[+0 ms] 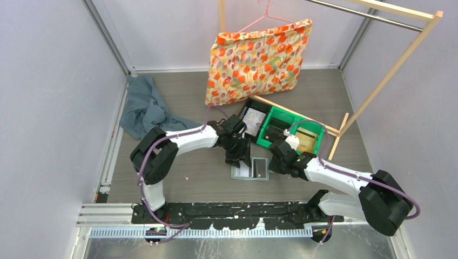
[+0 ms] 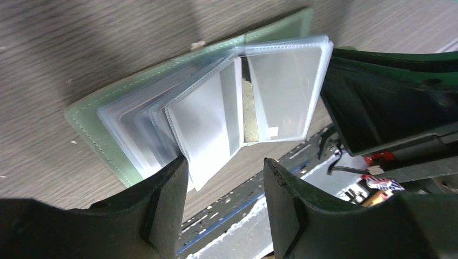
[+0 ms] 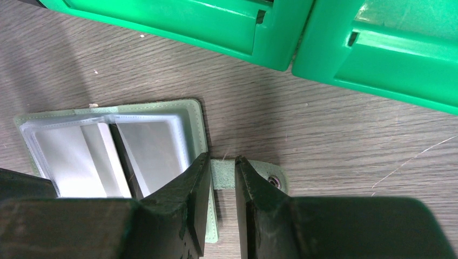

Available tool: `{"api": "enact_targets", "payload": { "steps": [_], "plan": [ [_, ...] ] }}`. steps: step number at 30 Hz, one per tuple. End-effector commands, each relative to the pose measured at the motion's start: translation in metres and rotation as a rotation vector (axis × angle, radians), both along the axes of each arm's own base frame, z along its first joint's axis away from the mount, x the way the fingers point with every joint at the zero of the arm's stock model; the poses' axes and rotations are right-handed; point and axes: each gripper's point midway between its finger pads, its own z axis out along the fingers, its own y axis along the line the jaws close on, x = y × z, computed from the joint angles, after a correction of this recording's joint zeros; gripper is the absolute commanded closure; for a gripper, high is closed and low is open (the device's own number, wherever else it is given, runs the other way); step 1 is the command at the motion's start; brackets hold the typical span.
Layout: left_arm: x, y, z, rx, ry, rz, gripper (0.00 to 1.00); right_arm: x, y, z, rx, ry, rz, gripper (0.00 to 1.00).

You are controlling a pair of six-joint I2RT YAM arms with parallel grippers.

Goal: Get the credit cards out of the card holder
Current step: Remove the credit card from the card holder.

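Since the card holder (image 1: 250, 168) is already laid open on the table (image 1: 189, 178) between the two arms, just in front of the green bins (image 1: 281, 114), the opening part can be called done. But tbh nothing is out yet: the credit cards (image 2: 208, 124) seem to be tucked inside the fanned clear pockets (image 2: 286, 86), and none is spotted loose on the wood. The left gripper (image 2: 225, 172) is spread wide around a sleeve corner, nothing clamped. The right gripper (image 3: 222, 167) is set only narrowly apart over the snap tab (image 3: 273, 181), which looks pinned down rather than pinched. Every card is left to be pulled.
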Motion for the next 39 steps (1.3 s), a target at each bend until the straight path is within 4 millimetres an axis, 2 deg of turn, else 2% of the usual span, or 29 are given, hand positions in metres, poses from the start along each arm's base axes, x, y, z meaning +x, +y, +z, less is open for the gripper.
{"api": "enact_targets", "payload": {
  "steps": [1,12,19,23,27,31,35,39],
  "plan": [
    [-0.001,-0.038,0.027,-0.217,0.023,-0.036,0.46,-0.008,0.001,-0.013,0.007,0.046,0.009,0.72],
    [0.0,-0.058,0.057,-0.346,0.03,-0.059,0.46,-0.009,0.0,-0.013,0.01,0.042,0.004,0.72],
    [-0.001,-0.067,0.059,-0.376,0.05,-0.068,0.46,-0.009,0.0,-0.011,0.02,0.037,0.002,0.72],
    [-0.002,-0.072,0.062,-0.382,0.047,-0.076,0.46,-0.011,-0.003,0.0,0.029,0.02,-0.008,0.72],
    [-0.001,-0.074,0.065,-0.381,0.04,-0.083,0.46,-0.012,-0.012,0.024,0.045,-0.04,-0.035,0.71],
    [0.003,-0.061,0.067,-0.308,-0.008,-0.079,0.46,-0.01,-0.018,0.049,0.075,-0.112,-0.041,0.7],
    [0.005,-0.041,0.062,-0.261,0.001,-0.043,0.45,-0.009,0.008,0.069,0.175,-0.14,0.07,0.67],
    [0.012,-0.011,0.052,-0.203,-0.003,0.024,0.46,-0.004,0.035,0.078,0.248,-0.131,0.149,0.67]
  ]
}}
